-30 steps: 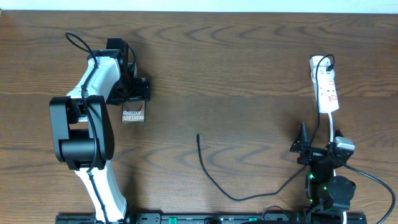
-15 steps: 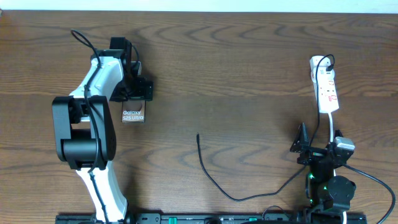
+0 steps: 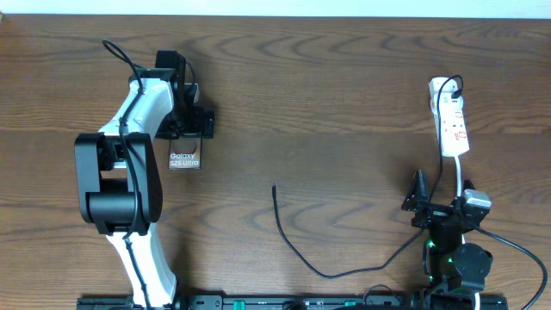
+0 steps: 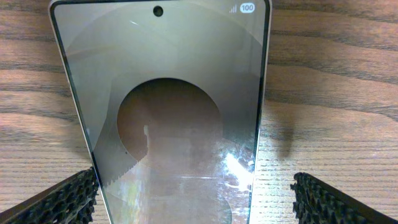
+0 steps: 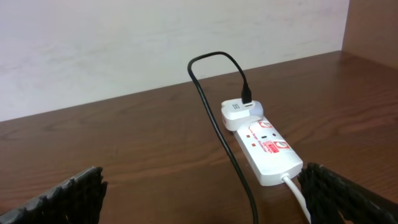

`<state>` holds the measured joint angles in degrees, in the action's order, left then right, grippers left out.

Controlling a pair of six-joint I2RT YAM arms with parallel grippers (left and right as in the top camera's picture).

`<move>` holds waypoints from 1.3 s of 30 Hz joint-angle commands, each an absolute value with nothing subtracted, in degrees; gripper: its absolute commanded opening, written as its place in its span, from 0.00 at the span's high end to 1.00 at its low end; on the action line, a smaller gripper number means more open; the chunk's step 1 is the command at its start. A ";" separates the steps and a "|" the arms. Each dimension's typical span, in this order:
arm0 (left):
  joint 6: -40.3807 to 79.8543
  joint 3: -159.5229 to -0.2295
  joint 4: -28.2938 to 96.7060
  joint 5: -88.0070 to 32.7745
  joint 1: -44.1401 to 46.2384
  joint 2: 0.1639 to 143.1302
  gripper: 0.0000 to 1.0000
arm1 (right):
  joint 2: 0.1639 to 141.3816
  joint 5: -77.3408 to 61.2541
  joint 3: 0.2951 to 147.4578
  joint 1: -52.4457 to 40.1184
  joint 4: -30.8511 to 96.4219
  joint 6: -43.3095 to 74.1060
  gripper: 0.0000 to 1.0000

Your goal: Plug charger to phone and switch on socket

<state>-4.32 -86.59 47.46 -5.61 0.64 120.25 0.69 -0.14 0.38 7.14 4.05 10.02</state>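
Although the overhead only caught the lettered end of the phone (image 3: 184, 159) poking out from under the left gripper (image 3: 189, 125), that wrist cam showed its screen between wide-apart fingers (image 4: 62, 202). Right gripper (image 5: 199, 199) was spread open too, looking at the socket (image 5: 264, 146) at far right; charger (image 3: 275, 198) tip lay loose between the arms.

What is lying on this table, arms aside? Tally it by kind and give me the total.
Phone: 1
Charger cable: 1
Power strip: 1
Total: 3
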 commanded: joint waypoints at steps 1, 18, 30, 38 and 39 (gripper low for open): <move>-3.60 -86.28 47.37 -4.56 0.69 120.22 0.02 | 0.34 0.49 0.32 6.66 4.29 9.39 0.01; -2.31 -83.70 45.04 -3.16 0.67 120.22 0.02 | 0.34 0.51 0.32 6.66 4.29 9.39 0.01; -2.31 -82.91 43.83 -3.16 0.67 120.22 0.02 | 0.34 0.49 0.32 6.66 4.29 9.39 0.01; -2.33 -82.91 43.31 -3.14 0.36 120.22 0.02 | 0.34 0.51 0.32 6.66 4.29 9.39 0.01; -2.33 -82.91 43.33 -3.16 0.27 120.22 0.02 | 0.34 0.49 0.32 6.66 4.29 9.39 0.01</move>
<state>-2.81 -83.68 43.42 -3.51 0.60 120.22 0.69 -0.14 0.38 7.14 4.05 10.02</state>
